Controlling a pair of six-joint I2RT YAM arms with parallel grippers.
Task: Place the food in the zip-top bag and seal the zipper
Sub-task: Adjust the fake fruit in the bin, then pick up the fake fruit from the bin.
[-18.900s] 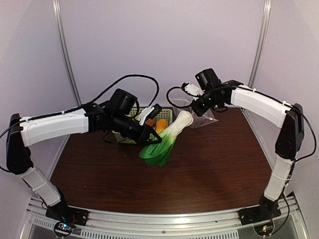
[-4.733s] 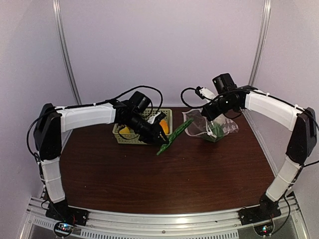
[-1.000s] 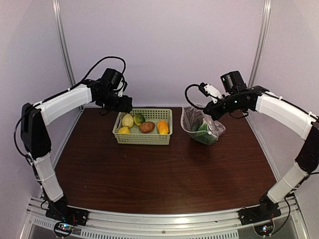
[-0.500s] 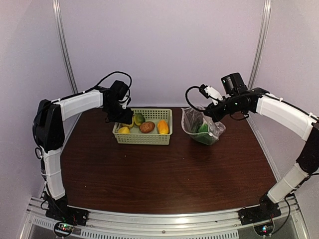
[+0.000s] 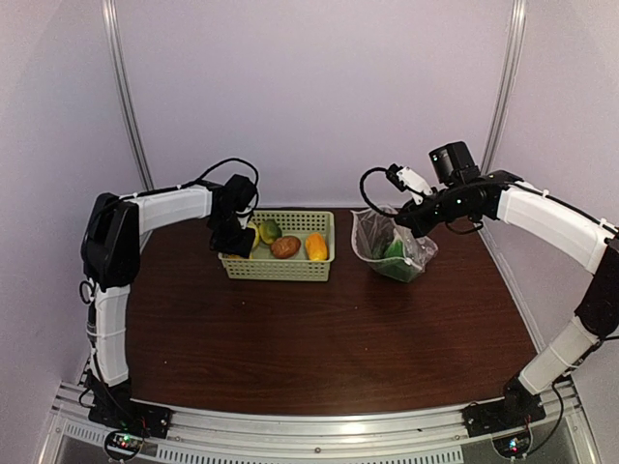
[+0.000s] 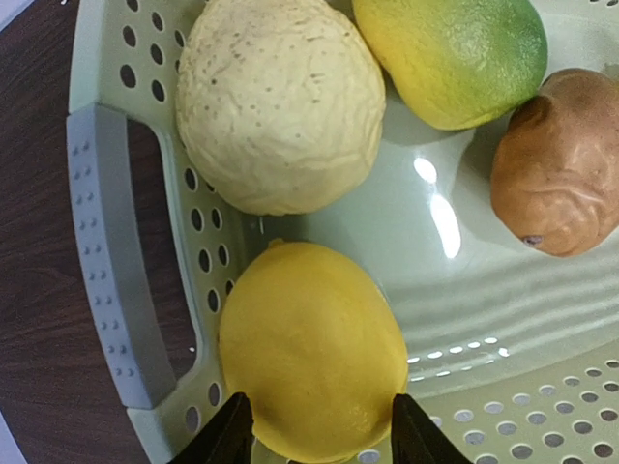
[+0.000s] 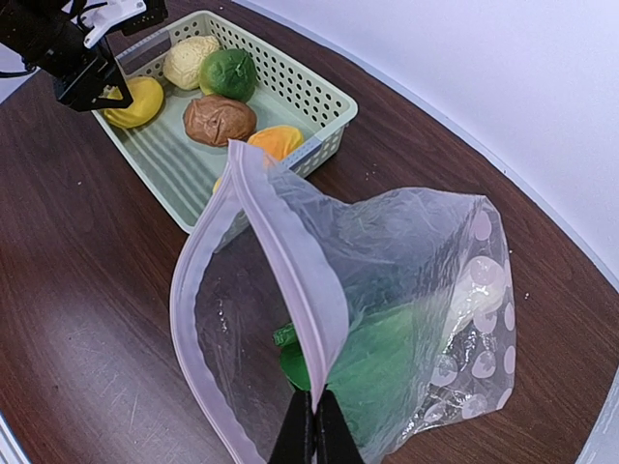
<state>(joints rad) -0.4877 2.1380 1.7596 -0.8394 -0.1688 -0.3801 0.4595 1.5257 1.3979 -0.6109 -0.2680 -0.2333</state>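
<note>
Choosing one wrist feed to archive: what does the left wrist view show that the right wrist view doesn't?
Only left wrist: the left gripper up close, jaws apart on either side of the yellow piece. Only right wrist: the zip-top bag, its rim pinched by the right gripper, green food inside, and the orange piece in the basket. Both: the basket, yellow piece, pale bumpy fruit, green-yellow fruit, brown piece.

A pale green rectangular plastic basket (image 5: 279, 270) with perforated walls and a solid base stands on the dark brown wood-grain counter (image 5: 319, 338), in its far half and left of centre, near the back wall. A grey studded handle bar (image 6: 106, 242) spans a cut-out in one short end. Plain pale lilac wall panels (image 5: 319, 97) enclose the counter, with silver metal posts (image 5: 126, 97) at the back corners. A ribbed metal rail (image 5: 319, 427) runs along the near edge.
</note>
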